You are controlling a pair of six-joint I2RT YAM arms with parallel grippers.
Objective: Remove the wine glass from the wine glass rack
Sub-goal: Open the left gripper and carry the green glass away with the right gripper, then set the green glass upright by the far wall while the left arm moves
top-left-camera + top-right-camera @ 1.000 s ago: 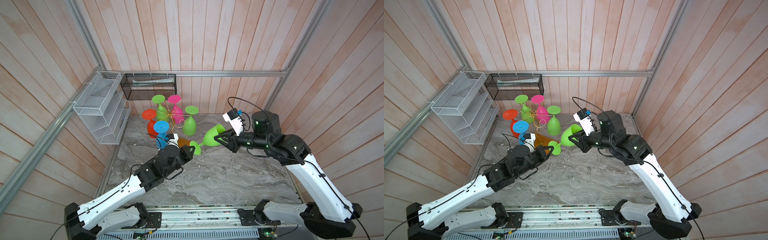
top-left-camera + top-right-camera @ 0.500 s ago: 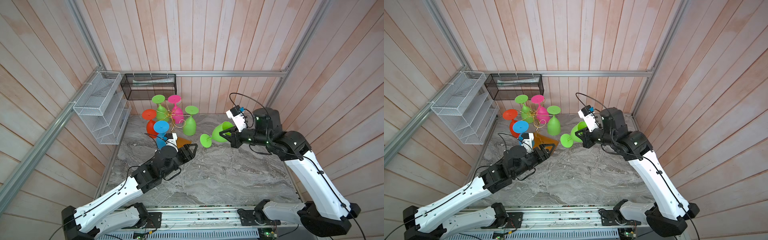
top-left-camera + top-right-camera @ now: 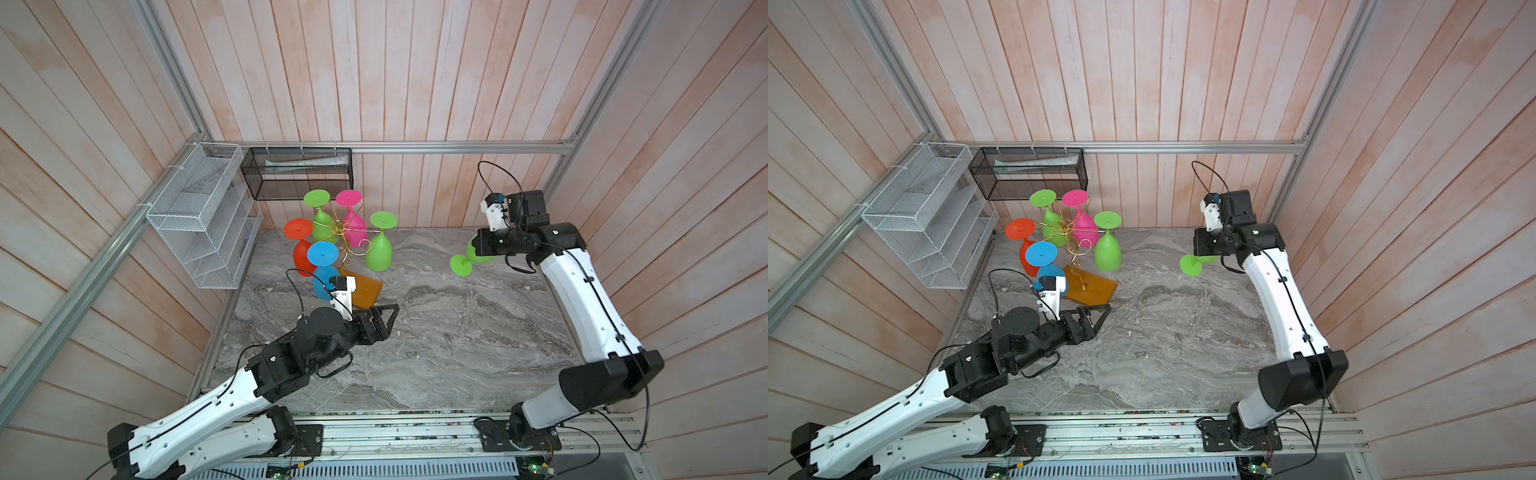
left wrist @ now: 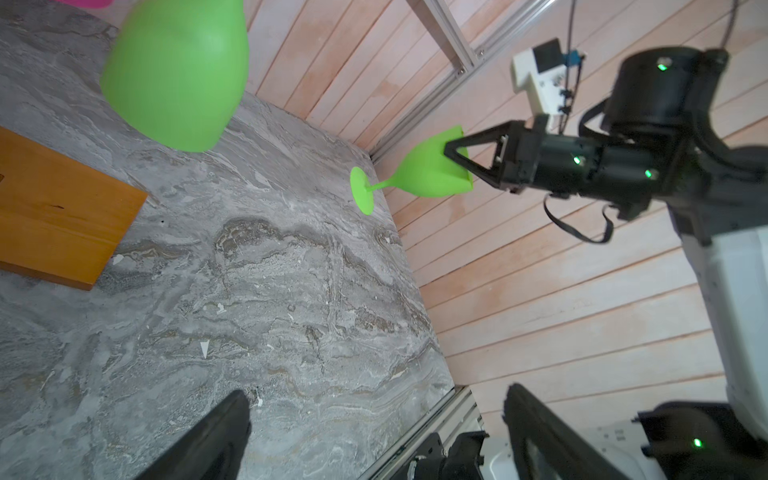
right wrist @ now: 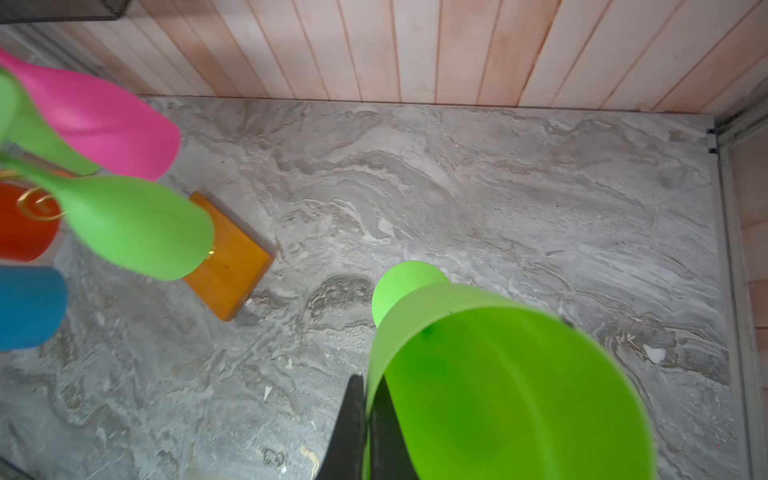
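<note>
One wine glass rack (image 3: 365,291) stands near the far left corner of the tabletop (image 3: 457,353). Five glasses hang inverted on it: a rear green glass (image 3: 320,222), a front green glass (image 3: 379,255), a pink glass (image 3: 356,235), a red glass (image 3: 303,262) and a blue glass (image 3: 324,284). A sixth, the green wine glass (image 3: 461,264), is off the rack, held sideways in the air near the far right corner, its foot toward the rack. The right gripper (image 4: 453,153) is clenched on its bowl rim. The left gripper (image 3: 384,320) is spread wide and empty, just in front of the rack's wooden base.
</note>
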